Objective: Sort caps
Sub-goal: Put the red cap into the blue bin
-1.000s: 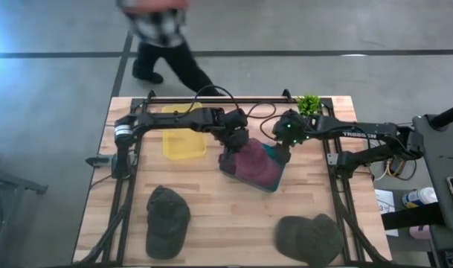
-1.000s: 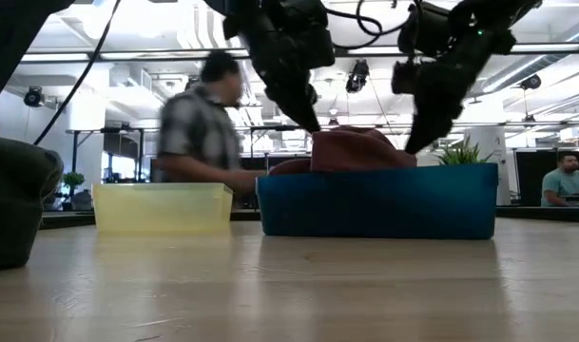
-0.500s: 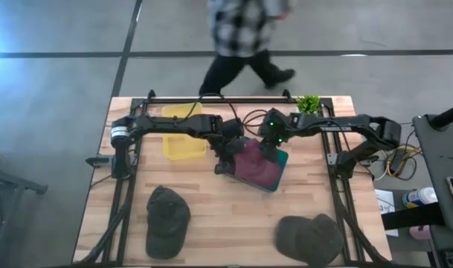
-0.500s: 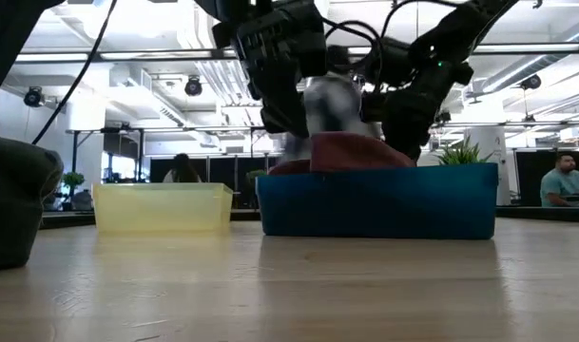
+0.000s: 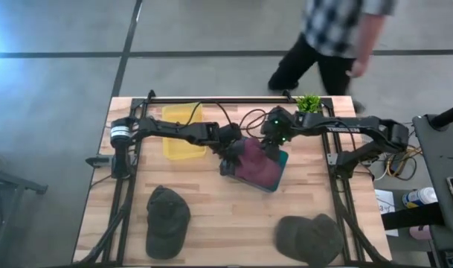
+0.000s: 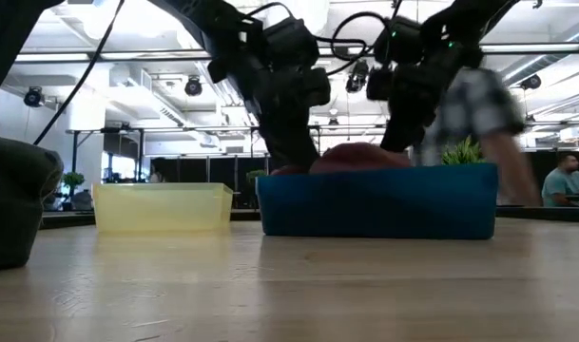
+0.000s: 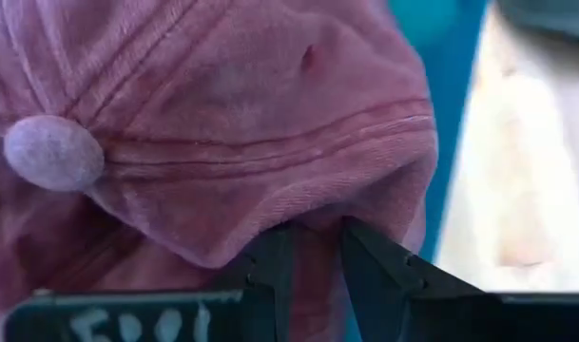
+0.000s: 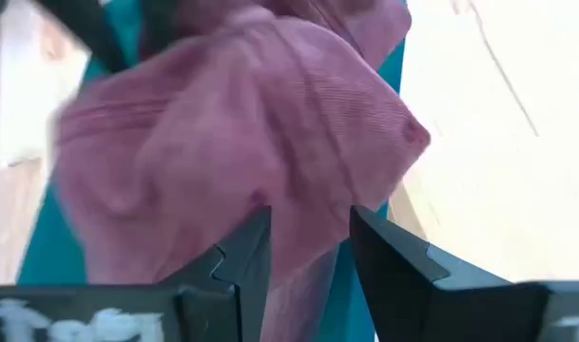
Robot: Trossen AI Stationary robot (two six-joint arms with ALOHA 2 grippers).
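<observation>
Maroon cap [image 7: 222, 133] pinched by left gripper [image 7: 313, 252] in the teal bin [image 5: 283, 159]; right gripper [image 8: 303, 237] part-open against the fabric; no legible writing.

I see maroon caps [image 5: 256, 165] heaped in the teal bin [image 5: 283, 158] near the middle of the tabletop [image 5: 219, 216], soft ribbed fabric bunched and folded, a crown button [image 7: 53, 152] showing on top; from table height the mound [image 6: 360, 157] rises just above the bin's rim; I cannot tell how many maroon caps make up the heap; one dark olive-grey cap [image 5: 167, 220] lies flat at the near left, brim toward the near edge; the other olive-grey cap [image 5: 309, 238] lies at the near right, well apart from it.
</observation>
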